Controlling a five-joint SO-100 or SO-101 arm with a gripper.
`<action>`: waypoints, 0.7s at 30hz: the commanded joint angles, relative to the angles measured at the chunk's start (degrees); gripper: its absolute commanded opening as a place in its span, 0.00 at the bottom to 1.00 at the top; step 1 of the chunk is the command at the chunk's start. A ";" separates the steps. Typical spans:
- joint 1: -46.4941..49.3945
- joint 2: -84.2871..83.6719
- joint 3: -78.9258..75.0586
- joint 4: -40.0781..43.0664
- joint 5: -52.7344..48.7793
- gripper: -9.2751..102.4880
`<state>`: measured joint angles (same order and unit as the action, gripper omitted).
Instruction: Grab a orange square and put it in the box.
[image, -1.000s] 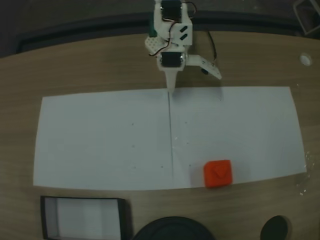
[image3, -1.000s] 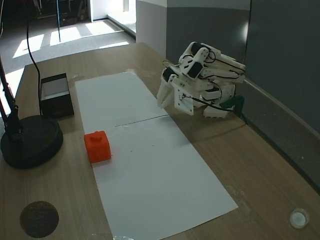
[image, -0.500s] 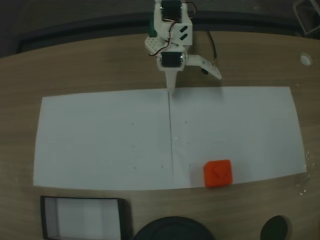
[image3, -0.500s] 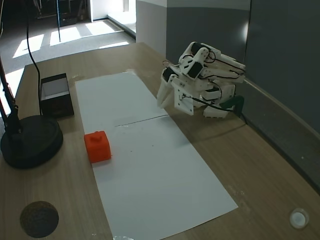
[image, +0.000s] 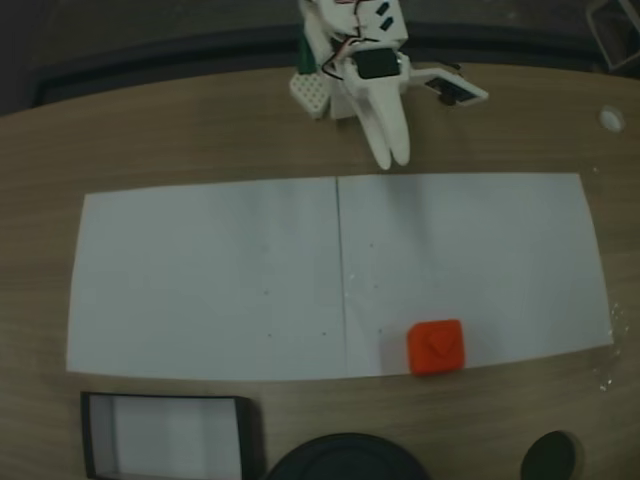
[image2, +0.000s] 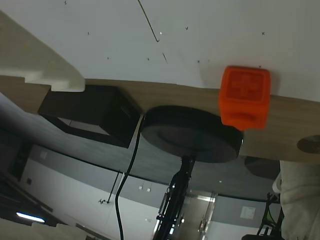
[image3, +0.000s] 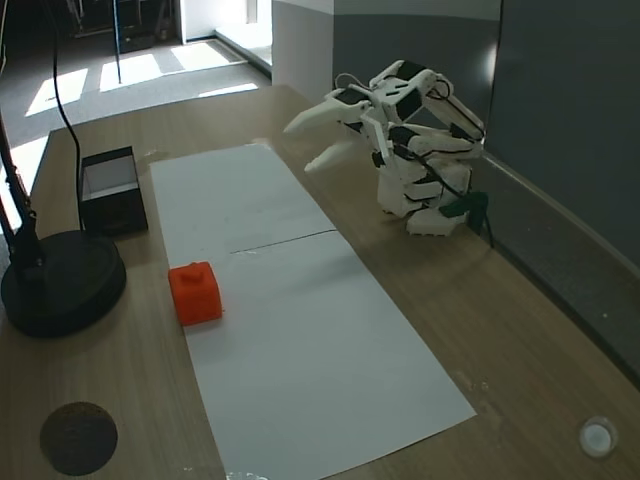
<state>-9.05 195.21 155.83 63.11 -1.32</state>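
From my remote seat, the gripper (image3: 312, 142) hangs raised at the table's 12 o'clock edge, fingers (image3: 305, 121) parted and holding nothing. The cube (image: 436, 346) sits on the paper (image: 220, 280) toward 5 o'clock, well apart from the box (image: 166, 437) at 7 o'clock.

A fixed view from above is looking dim and grey, with the table edge bowing toward 12 o'clock from lens distortion. In the other fixed view daylight is streaming in from 11 o'clock, lighting floor patches and the white paper sheet (image3: 290, 300). The wrist view is showing soft focus and a blurred background toward 6 o'clock.
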 joint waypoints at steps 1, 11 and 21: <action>-0.09 -9.49 -10.46 -1.23 -0.35 0.34; -0.26 -66.97 -44.91 -2.99 0.09 0.34; -0.26 -111.27 -82.44 9.23 0.35 0.34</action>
<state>-9.58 90.09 85.17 70.93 -1.58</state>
